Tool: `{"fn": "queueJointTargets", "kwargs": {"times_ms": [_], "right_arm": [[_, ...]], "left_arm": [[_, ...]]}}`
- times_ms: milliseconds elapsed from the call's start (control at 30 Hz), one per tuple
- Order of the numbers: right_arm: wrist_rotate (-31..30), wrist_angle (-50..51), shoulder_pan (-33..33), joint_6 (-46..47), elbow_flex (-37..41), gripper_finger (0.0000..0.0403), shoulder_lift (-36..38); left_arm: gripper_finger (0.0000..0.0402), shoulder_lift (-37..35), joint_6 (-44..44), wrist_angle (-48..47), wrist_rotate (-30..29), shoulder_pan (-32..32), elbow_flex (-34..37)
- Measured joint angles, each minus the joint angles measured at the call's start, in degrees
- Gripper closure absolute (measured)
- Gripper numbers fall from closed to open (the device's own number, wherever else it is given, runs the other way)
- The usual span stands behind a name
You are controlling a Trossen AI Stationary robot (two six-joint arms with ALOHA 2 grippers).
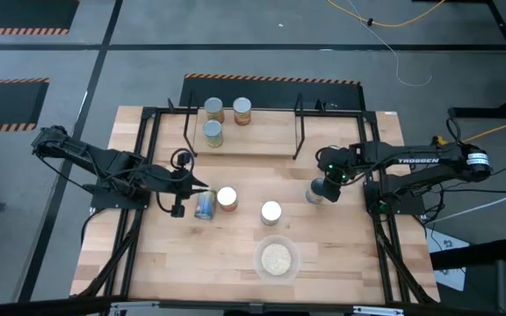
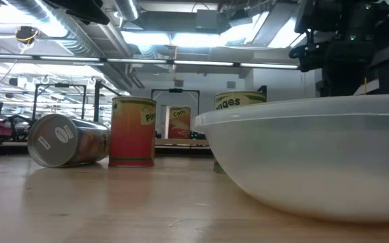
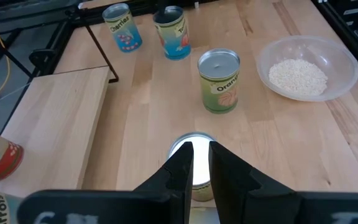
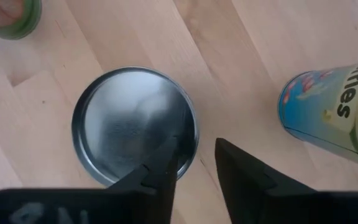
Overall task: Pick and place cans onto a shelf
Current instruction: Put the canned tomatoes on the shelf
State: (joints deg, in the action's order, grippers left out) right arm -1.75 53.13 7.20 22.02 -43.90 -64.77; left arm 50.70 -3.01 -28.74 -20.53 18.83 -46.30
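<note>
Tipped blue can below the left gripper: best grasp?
The tipped can lies on its side beside an upright can. Probably best gripped across the curved body mid-length, from straight above, fingers straddling its width. The left gripper hovers well above it.

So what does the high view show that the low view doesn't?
Only the high view shows all three cans on the shelf, the grains in the bowl, the left gripper above the tipped can and the right gripper over another can. Only the low view shows label words, like Corn on a shelf can. Both show the bowl, the tipped can and the upright can beside it.
</note>
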Motion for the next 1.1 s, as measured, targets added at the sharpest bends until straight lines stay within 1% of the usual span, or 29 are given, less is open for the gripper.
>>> {"fn": "queueJointTargets", "kwargs": {"times_ms": [200,267,333,467,667,867,1000,1100], "right_arm": [[-0.14,-1.25,0.0,-0.19,0.05,0.0355,-0.07],[-0.35,-2.23,0.02,-1.14,0.11,0.0376,-0.07],[-0.42,-3.27,0.02,-1.6,0.13,0.0393,-0.15],[-0.47,-4.18,0.02,-1.48,0.22,0.0393,-0.17],[-0.35,-5.31,0.02,-1.42,0.25,0.0399,-0.17],[-0.14,-4.94,0.02,-1.27,-2.84,0.04,-0.22],[-0.02,-4.36,0.02,-1.26,-7.18,0.04,-0.22],[0.02,-3.8,0.02,-1.32,-11.16,0.0401,-0.2]], "left_arm": [[0.0358,0.0,0.5,1.28,-1.45,-0.02,0.0],[0.0358,0.38,1.93,4.08,-1.5,-0.02,0.34],[0.0358,0.85,4.8,9.23,-1.48,-0.07,2.18],[0.0358,0.76,8.73,20.07,-1.04,-0.11,7.78],[0.0358,0.76,9.46,34.29,-1.24,-1.13,17.19],[0.0358,0.76,9.18,42.46,-1.26,-2.79,24.18],[0.0358,0.76,9.14,47.68,-1.3,-3.99,27.58],[0.0358,0.76,8.73,49.37,-1.32,-4.76,29.67]]}}
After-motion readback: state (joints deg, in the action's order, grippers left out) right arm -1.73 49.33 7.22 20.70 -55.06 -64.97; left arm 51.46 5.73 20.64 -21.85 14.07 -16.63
